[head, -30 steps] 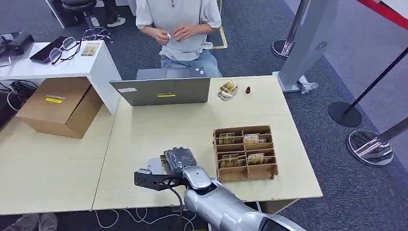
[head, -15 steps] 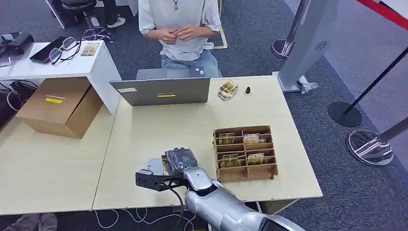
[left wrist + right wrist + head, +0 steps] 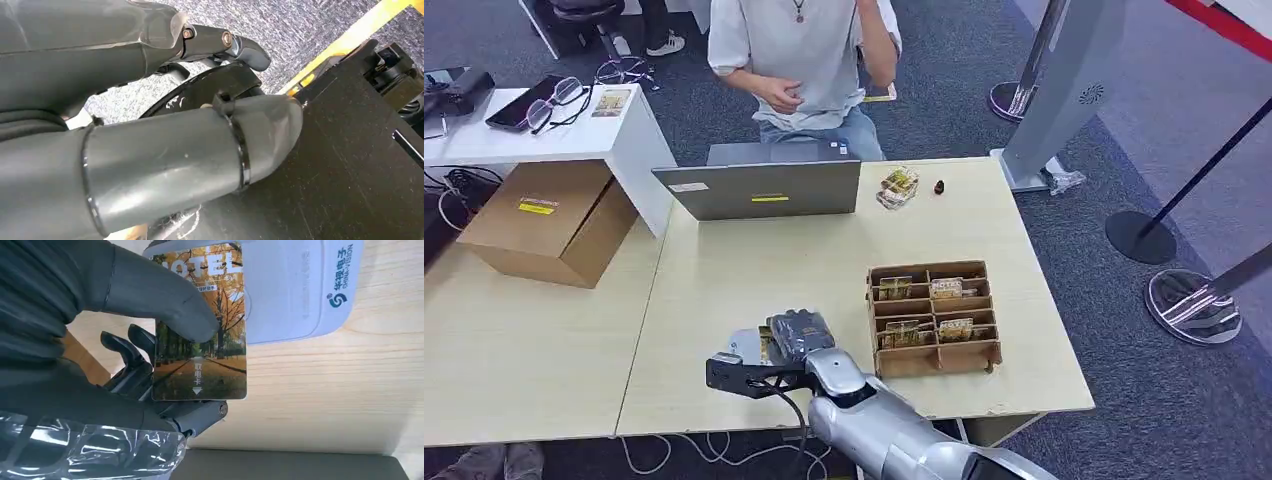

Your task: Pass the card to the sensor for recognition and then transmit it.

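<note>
The fingers (image 3: 165, 305) of the right hand (image 3: 100, 335) pinch the card (image 3: 200, 325), thumb on its printed face, darker fingers behind; part of the card overlaps the white sensor (image 3: 295, 290), which lies near the worktop's (image 3: 754, 270) front edge; so the recognition step looks under way, and handing the card over is left; the left hand (image 3: 150, 125) holds nothing, its fingers curled loosely apart, off the worktop.
</note>
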`<state>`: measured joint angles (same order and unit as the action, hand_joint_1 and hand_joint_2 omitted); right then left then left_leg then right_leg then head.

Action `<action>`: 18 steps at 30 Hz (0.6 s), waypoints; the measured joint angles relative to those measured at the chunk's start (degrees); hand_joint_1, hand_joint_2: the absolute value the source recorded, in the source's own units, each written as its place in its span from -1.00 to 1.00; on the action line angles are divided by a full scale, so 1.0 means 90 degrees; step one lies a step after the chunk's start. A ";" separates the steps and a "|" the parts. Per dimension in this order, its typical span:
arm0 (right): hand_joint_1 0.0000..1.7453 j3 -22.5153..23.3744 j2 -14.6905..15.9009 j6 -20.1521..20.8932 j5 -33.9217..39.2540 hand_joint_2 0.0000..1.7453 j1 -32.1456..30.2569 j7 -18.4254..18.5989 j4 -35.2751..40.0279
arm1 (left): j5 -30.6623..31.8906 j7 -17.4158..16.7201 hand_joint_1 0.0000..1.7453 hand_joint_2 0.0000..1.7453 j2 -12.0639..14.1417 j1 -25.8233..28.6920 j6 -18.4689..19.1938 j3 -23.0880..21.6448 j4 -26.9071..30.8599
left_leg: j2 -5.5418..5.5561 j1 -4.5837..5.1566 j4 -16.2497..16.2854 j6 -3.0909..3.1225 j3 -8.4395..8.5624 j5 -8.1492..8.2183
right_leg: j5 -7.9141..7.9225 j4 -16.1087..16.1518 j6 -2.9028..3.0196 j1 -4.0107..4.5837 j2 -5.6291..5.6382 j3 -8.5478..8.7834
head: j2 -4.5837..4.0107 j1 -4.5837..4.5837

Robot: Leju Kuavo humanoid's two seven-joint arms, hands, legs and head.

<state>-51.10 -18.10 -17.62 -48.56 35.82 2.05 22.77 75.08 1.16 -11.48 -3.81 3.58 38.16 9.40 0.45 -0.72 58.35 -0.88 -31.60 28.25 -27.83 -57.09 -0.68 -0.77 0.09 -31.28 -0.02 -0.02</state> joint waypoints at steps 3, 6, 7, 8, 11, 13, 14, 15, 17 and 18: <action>1.00 -0.0002 -0.0002 -0.0022 0.0141 1.00 -0.0005 -0.0238 0.0032 | -0.0015 -0.0002 -1.00 -1.00 0.0000 0.0000 -0.0002 0.0002 0.0000 | 0.0000 0.0000 0.0000 0.0000 -0.0001 0.0000 | 0.0000 0.0000 0.0000 0.0000 0.0000 0.0000 | 0.0000 0.0002; 1.00 -0.0002 -0.0005 -0.0029 0.0350 1.00 -0.0043 -0.0520 0.0136 | -0.0044 0.0000 -1.00 -1.00 -0.0002 0.0000 -0.0007 0.0002 0.0000 | 0.0000 0.0000 0.0000 0.0000 -0.0002 0.0000 | 0.0000 0.0000 0.0000 0.0000 0.0000 -0.0001 | 0.0000 0.0000; 1.00 -0.0002 -0.0007 -0.0029 0.0415 1.00 -0.0057 -0.0590 0.0187 | -0.0049 0.0000 -1.00 -1.00 -0.0002 0.0000 -0.0015 0.0002 0.0000 | 0.0000 0.0000 0.0000 0.0000 -0.0002 0.0000 | 0.0000 0.0000 0.0000 0.0000 0.0000 -0.0001 | 0.0000 0.0002; 1.00 -0.0005 -0.0007 -0.0031 0.0473 1.00 -0.0068 -0.0655 0.0247 | -0.0058 0.0000 -1.00 -1.00 -0.0002 0.0000 -0.0024 0.0002 0.0000 | 0.0000 0.0000 0.0000 0.0000 -0.0003 0.0000 | 0.0000 0.0000 0.0000 0.0000 0.0000 -0.0001 | 0.0000 0.0002; 1.00 -0.0022 -0.0007 -0.0034 0.0634 1.00 -0.0095 -0.0811 0.0418 | -0.0063 0.0000 -1.00 -1.00 -0.0002 0.0000 -0.0049 0.0002 0.0000 | 0.0000 0.0000 0.0000 0.0000 -0.0003 0.0000 | 0.0000 0.0000 0.0000 0.0000 0.0000 -0.0001 | 0.0000 0.0002; 1.00 -0.0078 -0.0007 -0.0046 0.0784 1.00 -0.0101 -0.0930 0.0552 | -0.0066 0.0000 -1.00 -1.00 -0.0005 0.0001 -0.0056 0.0002 0.0000 | 0.0000 0.0000 0.0000 0.0000 -0.0004 0.0000 | 0.0000 0.0000 0.0000 0.0000 0.0000 -0.0002 | 0.0000 0.0000; 1.00 -0.0105 -0.0007 -0.0049 0.0828 1.00 -0.0101 -0.0979 0.0617 | -0.0066 0.0000 -1.00 -1.00 -0.0005 0.0001 -0.0058 0.0002 0.0000 | 0.0000 0.0000 0.0000 0.0000 -0.0004 0.0000 | 0.0000 0.0000 0.0000 0.0000 0.0000 -0.0001 | 0.0000 0.0002; 1.00 -0.0119 -0.0007 -0.0056 0.0874 1.00 -0.0103 -0.1017 0.0673 | -0.0068 0.0000 -1.00 -1.00 -0.0005 0.0001 -0.0061 0.0002 0.0000 | 0.0001 0.0000 0.0000 0.0000 -0.0004 0.0000 | 0.0000 0.0000 0.0000 0.0000 -0.0001 -0.0001 | 0.0000 0.0000; 1.00 -0.0126 -0.0007 -0.0095 0.0952 1.00 -0.0106 -0.1136 0.0819 | -0.0078 0.0000 -1.00 -1.00 -0.0005 0.0002 -0.0075 0.0002 0.0000 | 0.0001 0.0000 0.0000 0.0000 -0.0004 0.0000 | 0.0000 0.0000 0.0000 0.0000 -0.0001 -0.0001 | 0.0000 0.0002; 1.00 -0.0129 -0.0010 -0.0112 0.0996 1.00 -0.0109 -0.1212 0.0894 | -0.0083 0.0005 -1.00 -1.00 -0.0005 0.0003 -0.0087 0.0002 0.0000 | 0.0001 0.0000 0.0000 0.0000 -0.0005 0.0000 | 0.0000 0.0000 0.0000 0.0000 -0.0001 -0.0001 | 0.0000 0.0000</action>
<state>-52.26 -18.18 -18.62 -39.60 34.85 -8.86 30.82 74.33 1.20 -11.52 -3.79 2.80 38.18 9.40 0.46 -0.72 58.35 -0.88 -31.64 28.25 -27.83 -57.09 -0.68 -0.77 0.08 -31.29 -0.02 -0.02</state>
